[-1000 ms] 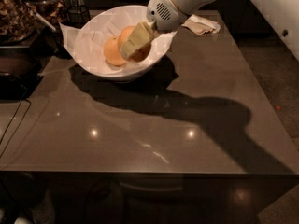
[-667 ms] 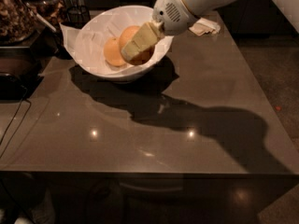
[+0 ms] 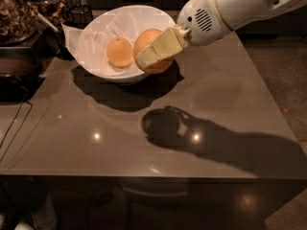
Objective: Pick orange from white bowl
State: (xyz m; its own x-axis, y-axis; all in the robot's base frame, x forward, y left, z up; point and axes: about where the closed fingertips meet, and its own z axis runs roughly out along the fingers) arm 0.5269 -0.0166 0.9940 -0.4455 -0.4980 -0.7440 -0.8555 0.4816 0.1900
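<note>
Newly raised gripper (image 3: 152,55) clasps orange (image 3: 149,36) above white bowl (image 3: 125,8).

1. The grey table (image 3: 216,109) carries the bowl (image 3: 115,74), just below and left of the gripper (image 3: 146,57).
2. The gripper clasps the orange (image 3: 148,36) over the bowl's right rim.
3. A cable (image 3: 17,127) lies far to its left.

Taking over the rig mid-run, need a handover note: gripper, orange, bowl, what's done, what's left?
Gripper: shut on the orange, at the white bowl's right rim.
Orange: appears raised off the paper lining; its round shadow falls on the table.
Paler fruit: lies in the bowl, untouched.
Done: the grasp.
Left: lift the orange fully clear of the bowl.
</note>
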